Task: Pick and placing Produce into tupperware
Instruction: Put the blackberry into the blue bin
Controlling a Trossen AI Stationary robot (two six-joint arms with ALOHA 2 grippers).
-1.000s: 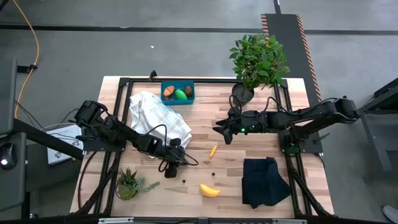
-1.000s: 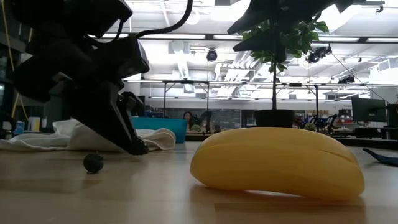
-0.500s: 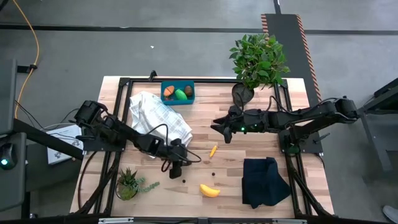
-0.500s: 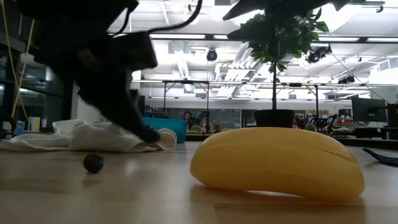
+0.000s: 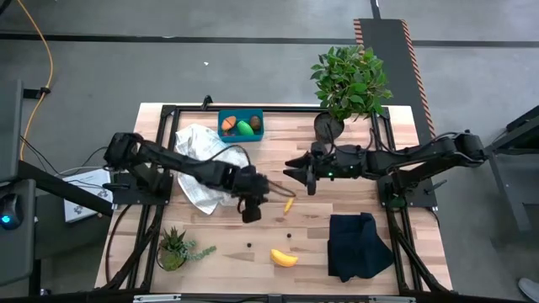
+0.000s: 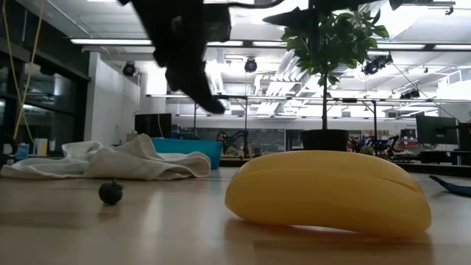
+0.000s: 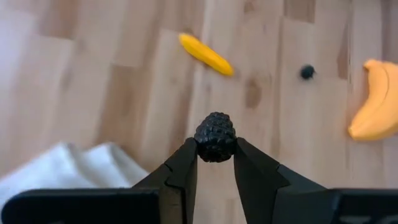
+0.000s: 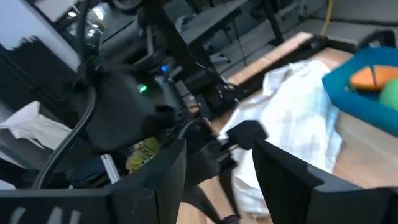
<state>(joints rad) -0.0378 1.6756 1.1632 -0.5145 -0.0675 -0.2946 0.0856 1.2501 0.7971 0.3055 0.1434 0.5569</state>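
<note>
Left gripper (image 7: 215, 163) pinches a dark berry (image 7: 215, 137) between its fingertips, raised above the table (image 5: 337, 252) beside the white cloth (image 5: 206, 156). Right gripper (image 5: 296, 172) hovers with jaws parted, holding nothing. Tupperware (image 5: 240, 126) sits at the table's far edge.

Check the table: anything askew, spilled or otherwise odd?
Nothing damaged. The white checked cloth lies crumpled, not flat. Produce is scattered loose: banana, carrot and two small dark berries outside the tupperware. The left gripper holds a dark berry.
</note>
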